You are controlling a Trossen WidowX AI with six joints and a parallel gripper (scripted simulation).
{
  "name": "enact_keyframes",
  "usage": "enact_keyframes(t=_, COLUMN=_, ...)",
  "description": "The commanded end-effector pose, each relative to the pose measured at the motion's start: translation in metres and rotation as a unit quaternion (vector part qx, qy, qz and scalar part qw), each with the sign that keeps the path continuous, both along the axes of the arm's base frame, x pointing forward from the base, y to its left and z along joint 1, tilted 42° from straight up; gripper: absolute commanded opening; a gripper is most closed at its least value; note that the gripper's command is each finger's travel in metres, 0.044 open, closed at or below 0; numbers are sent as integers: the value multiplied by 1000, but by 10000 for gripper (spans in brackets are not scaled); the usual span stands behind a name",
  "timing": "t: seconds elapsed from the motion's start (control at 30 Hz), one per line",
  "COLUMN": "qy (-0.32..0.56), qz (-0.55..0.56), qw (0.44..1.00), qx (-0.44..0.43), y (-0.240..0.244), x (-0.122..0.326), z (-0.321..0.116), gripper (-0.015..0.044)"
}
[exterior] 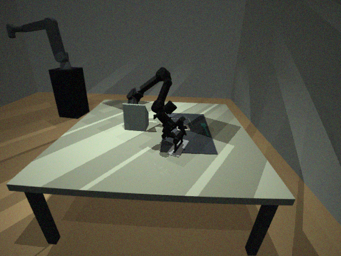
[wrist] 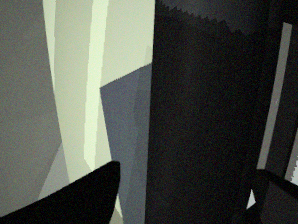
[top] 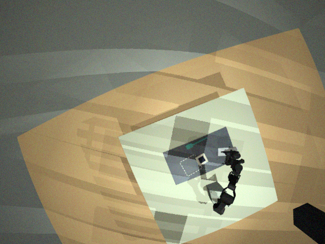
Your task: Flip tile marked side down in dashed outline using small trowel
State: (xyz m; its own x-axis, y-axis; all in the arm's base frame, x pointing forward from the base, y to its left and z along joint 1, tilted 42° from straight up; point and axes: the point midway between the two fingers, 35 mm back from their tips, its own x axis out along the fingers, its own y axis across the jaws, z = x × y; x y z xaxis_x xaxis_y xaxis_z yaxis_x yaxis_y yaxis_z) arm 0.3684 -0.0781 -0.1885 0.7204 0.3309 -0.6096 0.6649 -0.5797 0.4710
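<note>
The square tile point(top: 202, 159) point(exterior: 187, 128) lies flat on the mat point(top: 216, 138) point(exterior: 199, 146) point(wrist: 125, 115), a dark square showing inside its pale border. It lies at the side of the dashed outline point(top: 184, 170). What seems to be the trowel point(top: 222, 152) point(exterior: 184, 145) has a pale flat blade near the mat's edge; its thick black handle point(wrist: 205, 100) fills much of the wrist view. My gripper point(top: 227, 151) point(exterior: 178, 144) point(wrist: 187, 175) is low over it, open, with a gap between the left finger and the handle. Any contact is hidden.
A teal tool point(top: 189, 147) point(exterior: 204, 125) with a long thin handle lies near the mat's far edge in the top view. A grey box point(top: 214, 188) point(exterior: 135, 117) stands near the arm's base. Another arm stands on a black pedestal point(exterior: 69, 92) off the table.
</note>
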Motion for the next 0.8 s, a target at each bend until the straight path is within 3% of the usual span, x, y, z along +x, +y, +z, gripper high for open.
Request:
enact_keyframes(t=0.0, qy=2, qz=-2, qw=1000, qx=1, y=3, x=4, z=-4, gripper=300)
enact_keyframes(t=0.17, qy=2, qz=-2, qw=1000, qx=2, y=5, x=8, z=-8, gripper=300)
enact_keyframes(t=0.37, qy=2, qz=-2, qw=1000, qx=2, y=5, x=8, z=-8, gripper=142)
enact_keyframes(t=0.77, qy=2, qz=-2, qw=1000, qx=2, y=5, x=8, z=-8, gripper=62)
